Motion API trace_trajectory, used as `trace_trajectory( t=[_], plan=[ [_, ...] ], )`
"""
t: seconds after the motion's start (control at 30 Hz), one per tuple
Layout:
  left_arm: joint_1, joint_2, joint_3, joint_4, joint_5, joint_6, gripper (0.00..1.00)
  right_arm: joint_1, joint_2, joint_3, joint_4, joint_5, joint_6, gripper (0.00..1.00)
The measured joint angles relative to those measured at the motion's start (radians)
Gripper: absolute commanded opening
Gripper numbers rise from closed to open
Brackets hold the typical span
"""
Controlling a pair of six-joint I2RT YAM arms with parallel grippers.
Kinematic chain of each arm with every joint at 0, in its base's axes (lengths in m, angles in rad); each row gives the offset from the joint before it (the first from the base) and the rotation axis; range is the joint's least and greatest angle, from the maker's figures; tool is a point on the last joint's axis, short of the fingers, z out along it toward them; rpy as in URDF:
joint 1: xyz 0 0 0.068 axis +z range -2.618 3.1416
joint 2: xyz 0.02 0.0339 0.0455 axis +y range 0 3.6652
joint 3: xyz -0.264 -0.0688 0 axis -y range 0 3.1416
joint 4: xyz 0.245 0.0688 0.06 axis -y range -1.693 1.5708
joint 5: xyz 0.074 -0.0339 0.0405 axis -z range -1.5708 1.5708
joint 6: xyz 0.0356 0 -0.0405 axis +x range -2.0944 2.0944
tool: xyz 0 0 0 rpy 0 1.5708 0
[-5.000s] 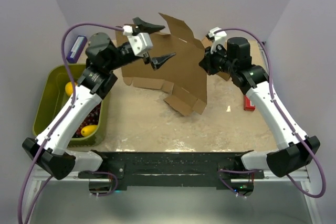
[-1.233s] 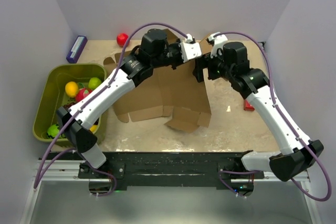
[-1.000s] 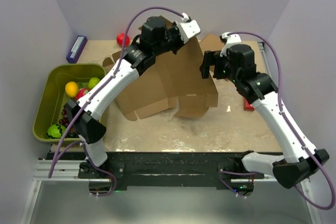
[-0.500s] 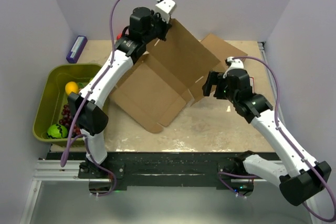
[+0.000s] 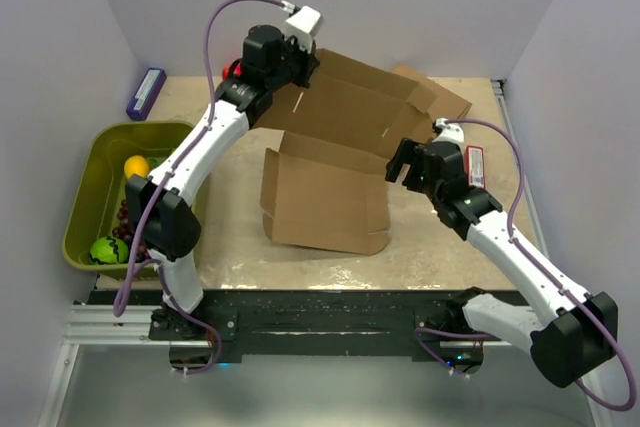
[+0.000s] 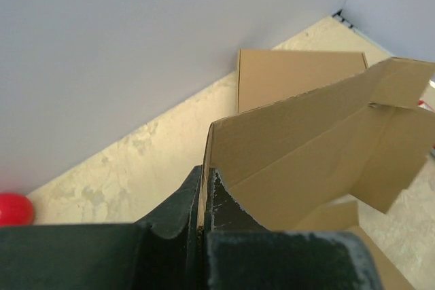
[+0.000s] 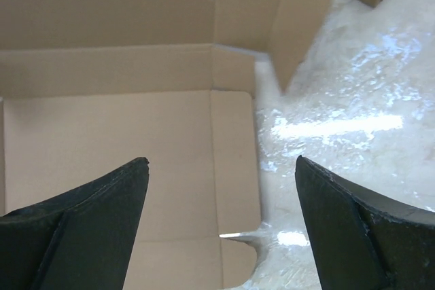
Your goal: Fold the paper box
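Left gripper (image 5: 296, 75) is clenched on the far edge of the paper box (image 5: 330, 202), far centre-left by the back wall. In the left wrist view the fingers (image 6: 178, 210) pinch the cardboard lip with no gap.

Right gripper (image 5: 399, 161) is released, jaws wide. It hangs just off the sheet's right edge and grips nothing. The right wrist view looks down on the flat panel (image 7: 122, 127) between the fingertips.

Versus half a second ago:
- The sheet has dropped from a steep tilt. The near panel now lies flat on the table (image 5: 430, 247) at centre.
- The far panel slopes up from the crease to the left grip.
- Left grip is unchanged, and its wrist sits about where it was.
- Right gripper has shifted slightly nearer and is still open.
- A red packet (image 5: 475, 164) now shows just right of the right wrist.

Second carton (image 5: 442, 97) sits far right behind the sheet. Red ball (image 5: 230, 70) is just left of the left wrist. Green bin (image 5: 85, 182) is at the left edge.
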Motion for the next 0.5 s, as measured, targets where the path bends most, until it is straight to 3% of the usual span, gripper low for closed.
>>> trace_trajectory(
  t=[0.17,0.3,0.5],
  plan=[
    [0.025,-0.111,-0.243,0.089,0.091,0.044,0.0,0.0,-0.003,0.0,0.014,0.022,-0.016,0.96],
    [0.031,-0.273,-0.478,0.191,0.158,0.089,0.0,0.0,-0.029,0.0,0.051,-0.085,0.021,0.96],
    [0.029,-0.48,-0.786,0.388,0.225,0.109,0.0,0.001,-0.048,-0.001,0.215,-0.268,0.225,0.96]
  ],
)
